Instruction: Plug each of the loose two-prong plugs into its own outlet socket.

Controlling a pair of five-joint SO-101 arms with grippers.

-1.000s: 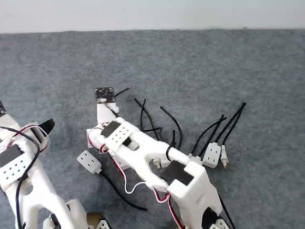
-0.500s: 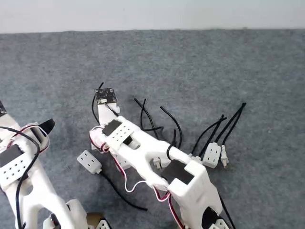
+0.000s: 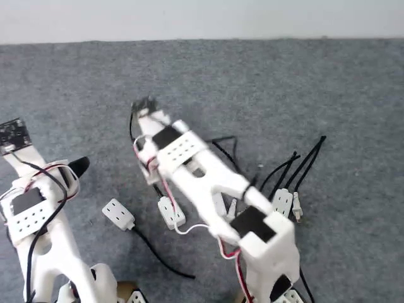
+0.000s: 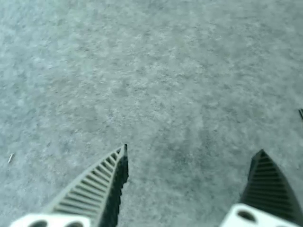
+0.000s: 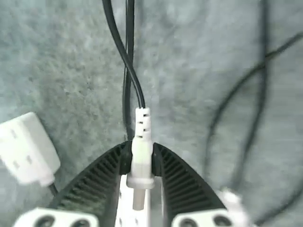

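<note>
White plug (image 5: 142,124) clamped between right gripper (image 5: 141,145) fingers (image 5: 102,177), cord (image 5: 124,52) trailing away, left gripper (image 4: 192,150) spread wide above carpet

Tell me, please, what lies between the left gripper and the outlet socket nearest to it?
Only bare grey carpet, as the high view shows between the left gripper and that outlet socket.
</note>
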